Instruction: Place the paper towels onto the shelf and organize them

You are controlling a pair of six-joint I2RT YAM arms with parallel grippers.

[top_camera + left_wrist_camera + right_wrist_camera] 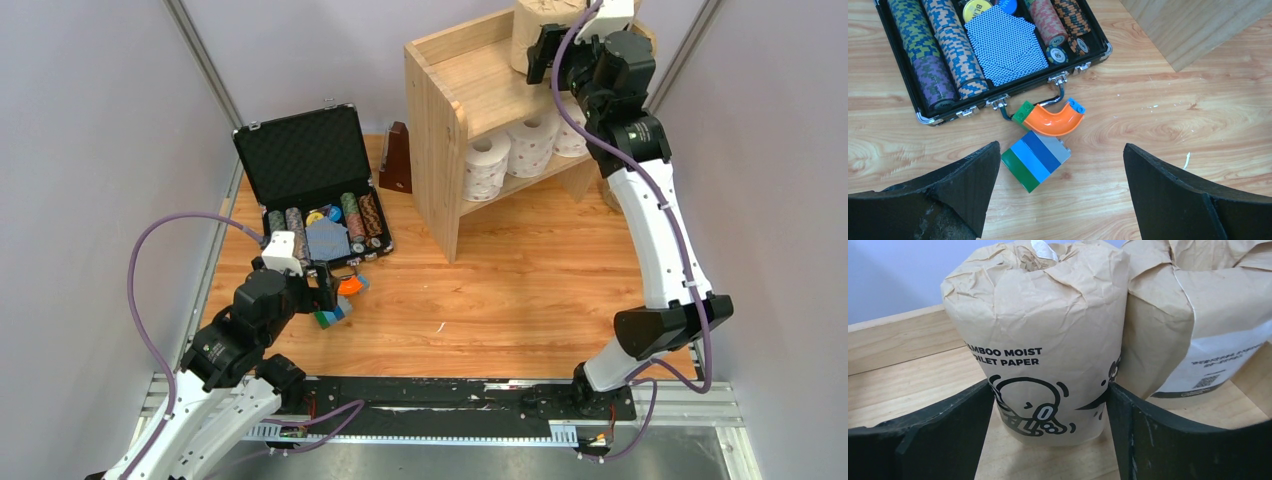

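The pine shelf (pixel 440 110) stands at the back right. Three white paper towel rolls (pixel 532 145) sit side by side on its lower tier. My right gripper (pixel 545 50) is over the shelf's top. In the right wrist view it (pixel 1050 405) is open around a tan kraft roll with black cartoon print (pixel 1040 325). That roll stands upright on the top board, touching a second kraft roll (pixel 1178 315) on its right. A third kraft roll is partly visible behind my right arm. My left gripper (pixel 325 290) is open and empty, low over the table (pixel 1060 170).
An open black case (pixel 300 160) with poker-chip stacks and cards lies at the back left. A striped toy brick block (pixel 1035 160) and an orange curved piece (pixel 1055 122) lie just in front of it, near my left fingers. A dark brown object (pixel 397 160) stands left of the shelf.
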